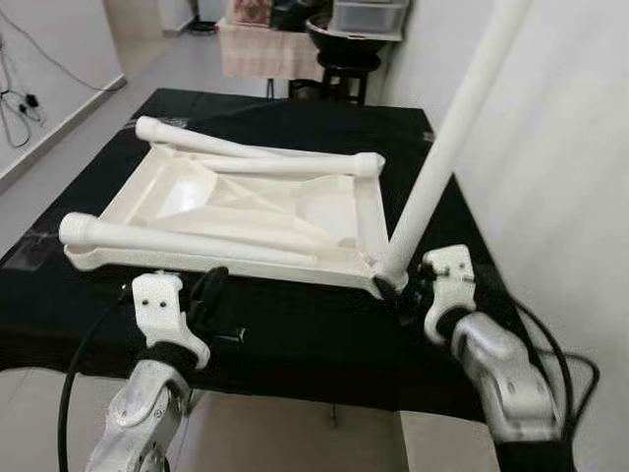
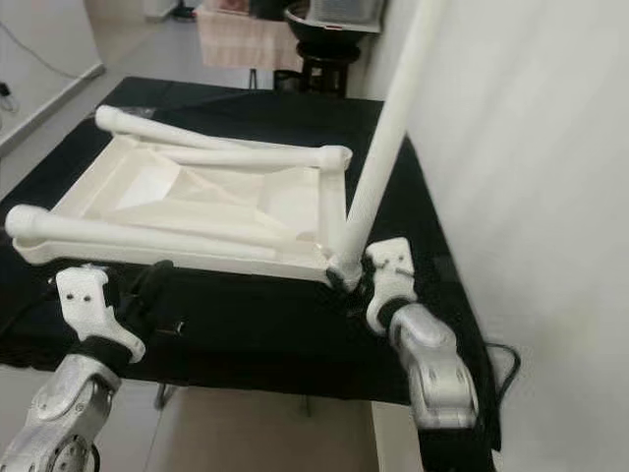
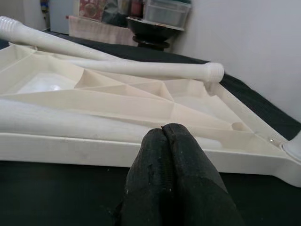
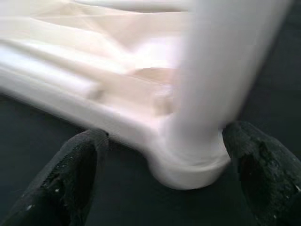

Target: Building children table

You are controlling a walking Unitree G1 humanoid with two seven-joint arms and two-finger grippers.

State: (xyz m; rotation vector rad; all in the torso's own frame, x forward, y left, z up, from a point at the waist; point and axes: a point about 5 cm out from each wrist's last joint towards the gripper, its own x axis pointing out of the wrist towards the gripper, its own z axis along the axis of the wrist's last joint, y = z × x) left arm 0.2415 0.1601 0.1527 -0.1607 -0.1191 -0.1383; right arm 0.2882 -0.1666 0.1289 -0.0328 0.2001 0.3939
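A white plastic children's table top (image 1: pixel 187 197) lies upside down on a black-covered table (image 1: pixel 295 334). One white leg (image 1: pixel 442 157) stands upright in its near right corner socket. My right gripper (image 4: pixel 164 133) is open, with a finger on each side of that leg's base, also seen at the right gripper (image 1: pixel 393 288). Three loose legs rest across the top: one along the front (image 1: pixel 187 241), one across the far side (image 1: pixel 295 165), one at the back left (image 1: pixel 206 143). My left gripper (image 3: pixel 163 134) is shut on nothing, just before the top's front rim.
A white wall (image 1: pixel 550 147) runs close along the right side. Behind the table stand a black stool with a dark bowl (image 1: pixel 349 44), a plastic box (image 1: pixel 369 15) and a cloth-covered stand (image 1: pixel 260 49). Cables (image 1: pixel 20 98) hang on the wall at the left.
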